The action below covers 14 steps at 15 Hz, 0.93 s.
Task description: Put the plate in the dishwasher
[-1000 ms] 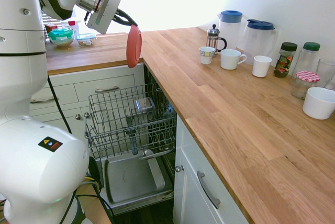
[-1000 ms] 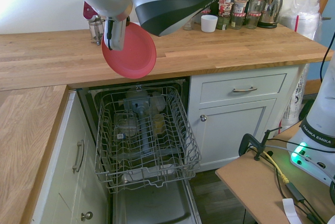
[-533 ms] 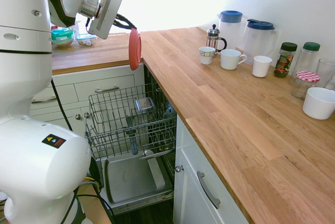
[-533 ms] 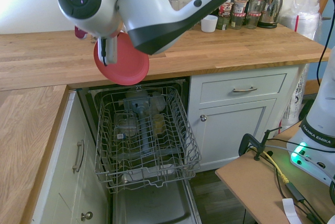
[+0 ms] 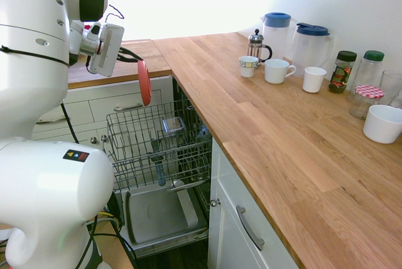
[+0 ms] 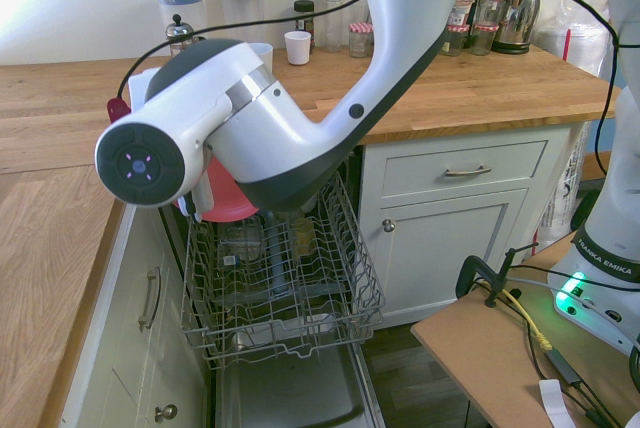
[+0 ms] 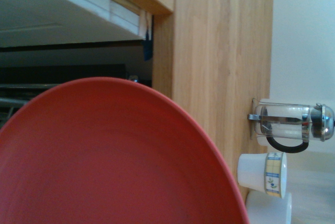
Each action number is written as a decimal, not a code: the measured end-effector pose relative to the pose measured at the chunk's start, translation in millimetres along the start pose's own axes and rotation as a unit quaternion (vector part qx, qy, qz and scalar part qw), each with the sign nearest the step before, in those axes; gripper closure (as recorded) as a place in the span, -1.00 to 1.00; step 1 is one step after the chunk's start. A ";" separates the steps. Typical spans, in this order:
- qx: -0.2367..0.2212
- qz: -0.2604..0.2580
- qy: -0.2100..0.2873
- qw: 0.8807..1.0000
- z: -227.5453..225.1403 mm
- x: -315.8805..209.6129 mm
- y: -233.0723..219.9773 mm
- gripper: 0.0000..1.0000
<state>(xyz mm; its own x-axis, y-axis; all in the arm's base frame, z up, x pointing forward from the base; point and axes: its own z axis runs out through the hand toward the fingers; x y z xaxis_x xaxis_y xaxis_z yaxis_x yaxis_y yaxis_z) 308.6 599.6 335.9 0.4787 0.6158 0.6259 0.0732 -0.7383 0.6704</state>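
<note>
One red plate [image 5: 144, 83] stands on edge, gripped by its rim in the closed end effector [image 5: 135, 57], above the grey wire rack [image 5: 129, 137] of the dishwasher [image 5: 160, 214]. White cups [image 5: 315, 80] (one patterned [image 5: 248, 66]) sit on the worktop [image 5: 251, 127]

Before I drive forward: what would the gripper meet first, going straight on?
Probably the counter edge by the dishwasher, with the held plate touching first; depth is unclear.
</note>
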 end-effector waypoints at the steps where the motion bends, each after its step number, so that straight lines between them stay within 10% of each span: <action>1: 0.001 -0.002 0.000 1.000 -1.2 -4.2 -5.0 1.00; 14: 0.024 -0.028 -0.066 0.997 58.1 -72.4 -61.3 1.00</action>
<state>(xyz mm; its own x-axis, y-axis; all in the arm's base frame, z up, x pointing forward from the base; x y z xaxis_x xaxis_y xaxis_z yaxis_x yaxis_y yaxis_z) 320.3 584.3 226.3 0.5833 0.6169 0.5284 0.1423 -0.7180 0.6813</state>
